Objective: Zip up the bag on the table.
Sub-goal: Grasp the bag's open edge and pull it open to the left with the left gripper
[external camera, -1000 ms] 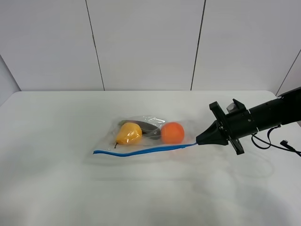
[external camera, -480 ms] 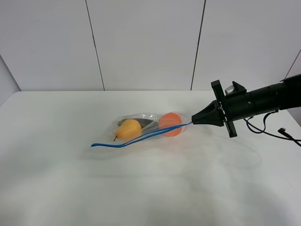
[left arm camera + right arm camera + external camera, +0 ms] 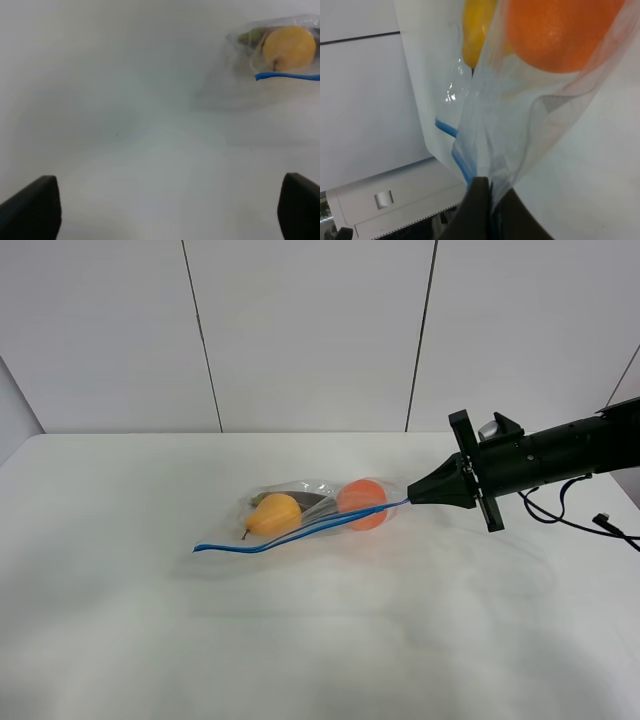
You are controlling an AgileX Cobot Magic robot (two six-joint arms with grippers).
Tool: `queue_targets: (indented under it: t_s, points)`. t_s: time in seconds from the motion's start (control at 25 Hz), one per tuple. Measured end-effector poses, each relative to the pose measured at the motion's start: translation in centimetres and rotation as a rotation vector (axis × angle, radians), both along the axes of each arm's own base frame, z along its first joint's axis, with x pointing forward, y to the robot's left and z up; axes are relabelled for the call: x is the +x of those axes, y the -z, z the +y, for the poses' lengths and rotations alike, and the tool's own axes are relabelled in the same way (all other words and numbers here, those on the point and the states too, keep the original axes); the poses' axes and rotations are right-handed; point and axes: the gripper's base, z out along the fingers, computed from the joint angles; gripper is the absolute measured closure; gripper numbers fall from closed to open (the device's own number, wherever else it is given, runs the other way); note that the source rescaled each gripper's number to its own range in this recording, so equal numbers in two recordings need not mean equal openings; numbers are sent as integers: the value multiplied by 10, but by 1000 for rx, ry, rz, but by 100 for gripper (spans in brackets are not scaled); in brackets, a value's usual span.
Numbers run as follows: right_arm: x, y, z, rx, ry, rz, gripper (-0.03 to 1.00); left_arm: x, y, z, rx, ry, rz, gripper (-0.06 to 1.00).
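The clear bag point(image 3: 300, 512) lies mid-table with a yellow pear point(image 3: 275, 513), an orange point(image 3: 362, 502) and a dark item point(image 3: 315, 506) inside. Its blue zip strip point(image 3: 300, 532) runs along the near edge. My right gripper point(image 3: 412, 498) is shut on the strip's right end and holds that end raised off the white table point(image 3: 150, 620). The right wrist view shows the pinched gripper point(image 3: 487, 200), the strip point(image 3: 462, 162) and the orange point(image 3: 560, 30). My left gripper point(image 3: 165, 205) is open and empty, apart from the bag point(image 3: 272, 55).
A black cable point(image 3: 590, 530) trails on the table under my right arm. Grey wall panels point(image 3: 300, 330) stand behind the table's far edge.
Over the last second my right gripper rose and drew back, lifting the bag's right end and tilting the strip. In the last half second nothing moved.
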Motion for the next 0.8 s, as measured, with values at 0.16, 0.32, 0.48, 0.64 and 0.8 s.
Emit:
queue_targets:
  t_s: [0.16, 0.32, 0.48, 0.64, 0.8]
  points:
    - [0, 0, 0, -2, 2, -1, 97, 0, 0, 0, 0, 0, 0, -6]
    - [0, 0, 0, -2, 2, -1, 97, 2, -8, 0, 0, -1, -16, -6]
    - [0, 0, 0, -3, 3, -1, 97, 20, -44, 1, -6, -3, -3, -6]
    - [0, 0, 0, -5, 5, -2, 97, 61, -86, 1, -34, 2, 43, -6]
    - [1, 1, 0, -7, 7, -3, 97, 114, -111, 3, -15, 13, 89, -6]
